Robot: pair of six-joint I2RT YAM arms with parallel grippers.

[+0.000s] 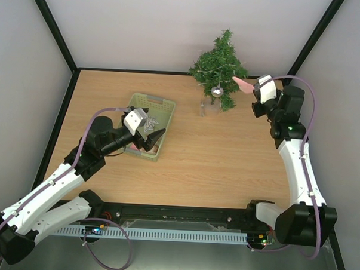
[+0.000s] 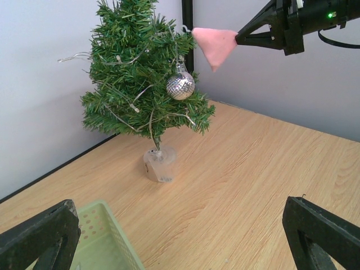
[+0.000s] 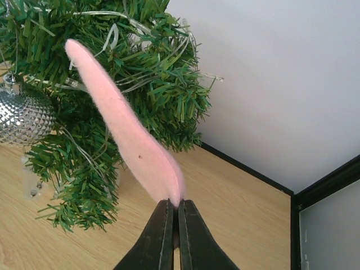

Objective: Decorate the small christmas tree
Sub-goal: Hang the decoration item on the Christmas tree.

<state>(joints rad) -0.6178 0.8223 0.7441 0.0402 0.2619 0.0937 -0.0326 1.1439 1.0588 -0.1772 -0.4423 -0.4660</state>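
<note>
The small christmas tree (image 1: 220,64) stands in a clear cup (image 1: 209,106) at the table's back right, with a silver ball (image 1: 217,90) and light strands on it. It also shows in the left wrist view (image 2: 138,67) and the right wrist view (image 3: 112,73). My right gripper (image 1: 254,88) is shut on a pink felt piece (image 1: 242,84), held at the tree's right side; the felt piece (image 3: 126,132) reaches up against the branches. My left gripper (image 1: 158,136) is open over the pale green basket (image 1: 160,104) and holds nothing.
The basket's corner (image 2: 98,236) shows low in the left wrist view. Silver ornaments (image 1: 149,125) lie in the basket. Grey walls with black edging close the table at back and sides.
</note>
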